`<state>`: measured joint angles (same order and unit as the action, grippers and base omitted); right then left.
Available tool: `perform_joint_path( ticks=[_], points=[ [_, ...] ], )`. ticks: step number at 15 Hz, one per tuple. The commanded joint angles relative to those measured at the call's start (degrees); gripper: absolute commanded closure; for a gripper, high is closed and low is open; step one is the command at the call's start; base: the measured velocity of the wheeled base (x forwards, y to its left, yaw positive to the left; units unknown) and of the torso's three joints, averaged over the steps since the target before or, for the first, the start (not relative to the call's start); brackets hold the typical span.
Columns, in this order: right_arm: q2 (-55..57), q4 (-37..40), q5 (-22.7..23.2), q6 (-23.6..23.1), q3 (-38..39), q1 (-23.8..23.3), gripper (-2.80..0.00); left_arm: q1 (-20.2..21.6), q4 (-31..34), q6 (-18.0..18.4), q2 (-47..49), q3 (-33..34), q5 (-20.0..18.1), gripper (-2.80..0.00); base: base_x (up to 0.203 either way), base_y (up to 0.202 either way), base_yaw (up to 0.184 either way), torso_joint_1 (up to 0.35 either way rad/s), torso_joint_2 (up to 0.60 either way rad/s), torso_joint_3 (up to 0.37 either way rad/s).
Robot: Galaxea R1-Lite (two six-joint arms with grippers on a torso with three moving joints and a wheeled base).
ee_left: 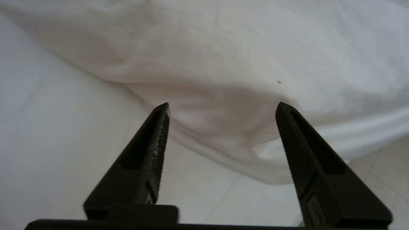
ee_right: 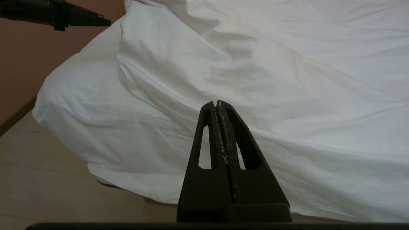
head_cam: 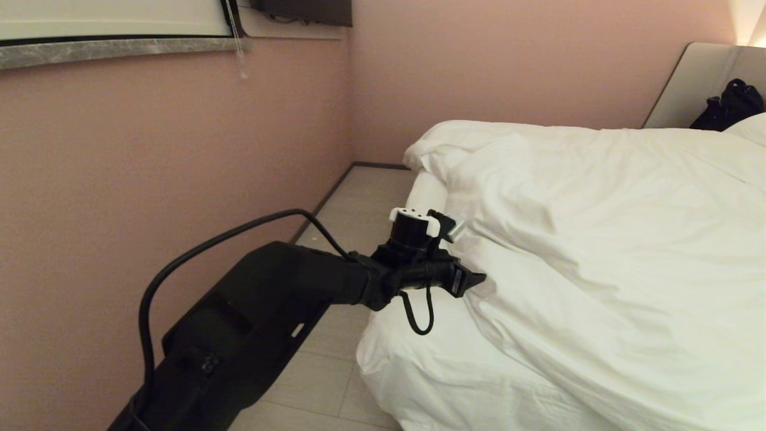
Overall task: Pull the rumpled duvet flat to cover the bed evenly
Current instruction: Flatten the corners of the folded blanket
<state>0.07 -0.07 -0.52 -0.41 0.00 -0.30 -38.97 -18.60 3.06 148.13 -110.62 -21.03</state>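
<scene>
The duvet [head_cam: 598, 257] lay lengthwise up the bed [head_cam: 419, 371], bunched short of its left edge, bare sheet showing there. The left gripper [ee_left: 222, 107] reached level from the bed's left side; its wrist view showed jaws apart, empty, facing the duvet's fold. Only its own view showed the right gripper [ee_right: 218, 103], closed, empty.

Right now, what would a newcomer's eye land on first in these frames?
The rumpled white duvet, heaped across the bed and drawn back from its near left side, where bare sheet shows. Next, the black left arm reaching in from the lower left, its left gripper open at the duvet's edge, nothing between the fingers. The right gripper hangs shut before the bed's near side, and a dark bag leans on the headboard at far right.
</scene>
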Motion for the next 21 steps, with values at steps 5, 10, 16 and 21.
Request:
perform_joint_path(
  ticks=[5, 10, 16, 21],
  points=[
    [0.0, 0.0, 0.0, 0.0, 0.0, 0.0, 0.00, -3.1, -0.7, 0.2, 4.5, -1.2, -0.4, -2.80, 0.000, 0.000, 0.000, 0.000, 0.00, 0.000],
    [0.0, 0.0, 0.0, 0.0, 0.0, 0.0, 0.00, -3.6, -1.6, 2.6, 6.1, -1.3, -2.0, -2.80, 0.000, 0.000, 0.000, 0.000, 0.00, 0.000],
    [0.0, 0.0, 0.0, 0.0, 0.0, 0.0, 0.00, -4.2, -2.8, 4.9, 8.1, -1.4, -3.8, -2.80, 0.000, 0.000, 0.000, 0.000, 0.00, 0.000],
    [0.1, 0.0, 0.0, 0.0, 0.0, 0.0, 0.00, -3.2, 1.7, 3.2, 7.8, -1.5, -3.2, -2.80, 0.000, 0.000, 0.000, 0.000, 0.00, 0.000]
  ],
)
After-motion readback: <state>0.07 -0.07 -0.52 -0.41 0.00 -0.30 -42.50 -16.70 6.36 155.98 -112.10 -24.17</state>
